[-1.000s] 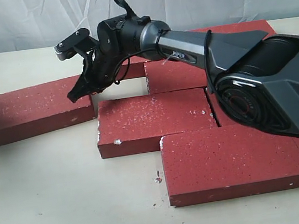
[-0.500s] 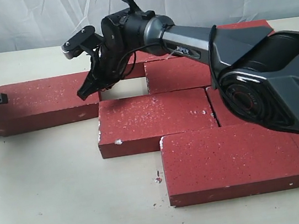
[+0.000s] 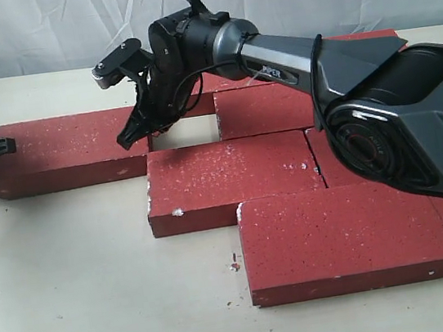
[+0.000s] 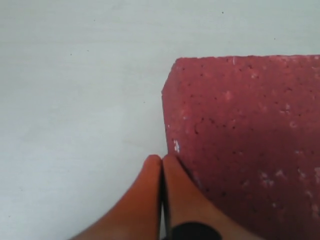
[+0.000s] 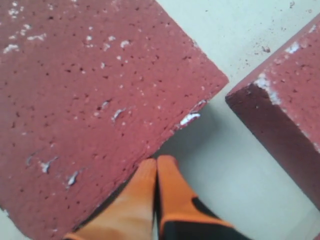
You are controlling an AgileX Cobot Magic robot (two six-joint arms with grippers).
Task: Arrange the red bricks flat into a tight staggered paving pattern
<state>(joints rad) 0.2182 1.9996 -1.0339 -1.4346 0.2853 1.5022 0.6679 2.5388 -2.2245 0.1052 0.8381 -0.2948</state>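
Now the right pincer (image 3: 129, 138) has its orange fingertips (image 5: 170, 182) pressed together with nothing between them. Their tips rest at the end corner of the loose brick (image 3: 62, 147), in the gap beside it. The left pincer (image 3: 9, 146) is closed and empty too, with its fingertips (image 4: 145, 190) butted against the brick's opposite end.

Over the last second, the loose brick has slid towards the rest of the red bricks and squared up. It lay skewed with its outer end swung forward, and its long edge now runs about parallel with the laid rows. The left pincer has followed it in from the edge of the exterior view, and the right pincer has backed off along with the brick's end.

For the task, this looks like a push nearing its finish but not there yet. A bare strip of surface shows between the loose brick and the back-row brick (image 3: 259, 111). The loose brick's front corner lies just beside the middle brick (image 3: 227, 177). I judge it needs a further shove along the row to close that joint tightly, and the right fingertips must first come out of the gap.

The front brick (image 3: 339, 236) lies flat and offset from the middle one, so the stagger is already set there.

The surface (image 3: 84, 301) is pale, matt and bare apart from a few crumbs of red grit (image 3: 234, 266). A creased white cloth (image 3: 37, 31) hangs behind it.
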